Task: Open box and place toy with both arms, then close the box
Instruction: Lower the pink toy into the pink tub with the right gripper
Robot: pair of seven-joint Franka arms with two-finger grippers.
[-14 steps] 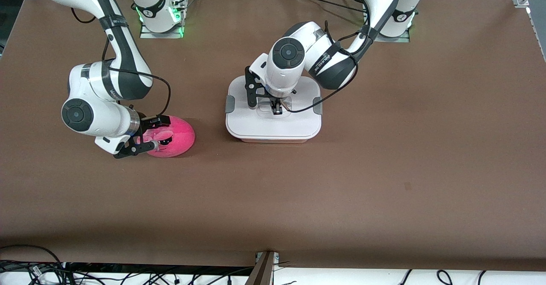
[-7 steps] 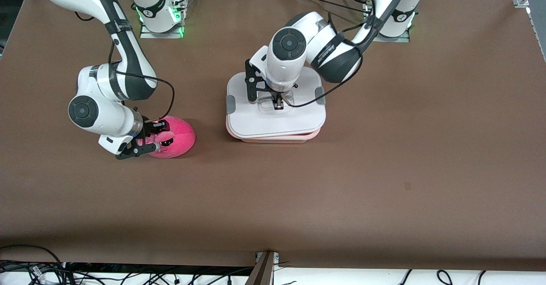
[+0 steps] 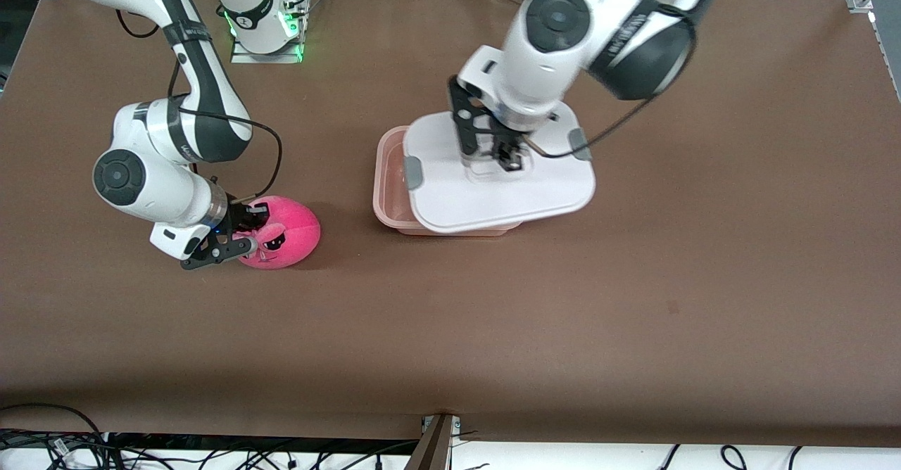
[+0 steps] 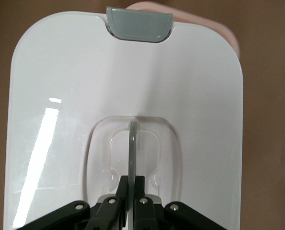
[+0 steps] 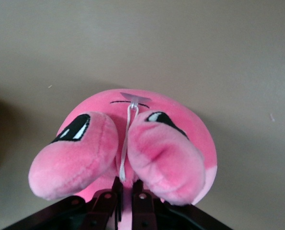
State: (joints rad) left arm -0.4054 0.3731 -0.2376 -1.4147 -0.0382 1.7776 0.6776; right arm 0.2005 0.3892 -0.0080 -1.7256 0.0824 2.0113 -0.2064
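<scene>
From my station I can read no word or number outright; the nearest thing is a line of pale lettering [image 3: 187,150] on the dark sleeve of the right arm [image 3: 211,104], just above its wrist, too small for me to spell out; a second pale line [image 3: 619,34] runs along the dark sleeve of the left arm [image 3: 563,41], and I cannot make that out either.
</scene>
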